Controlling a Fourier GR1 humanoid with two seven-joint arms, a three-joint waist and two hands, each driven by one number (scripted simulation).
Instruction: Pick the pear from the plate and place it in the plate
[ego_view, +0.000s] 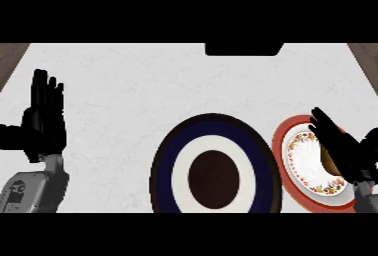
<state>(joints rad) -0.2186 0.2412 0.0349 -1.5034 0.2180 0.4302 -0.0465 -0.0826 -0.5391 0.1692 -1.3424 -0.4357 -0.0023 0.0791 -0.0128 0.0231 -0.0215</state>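
Fingers (325, 125) of my right hand (347, 152) are spread over the red-rimmed plate (284, 135), hiding most of the brown pear (325, 161) just beneath them, beside the blue-ringed plate (166, 155).

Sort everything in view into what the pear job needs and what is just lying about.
Job: pear, mostly hidden; red-rimmed floral plate; dark blue-and-white plate; right hand over the pear.
Idle: left hand, resting open at the left; white counter.
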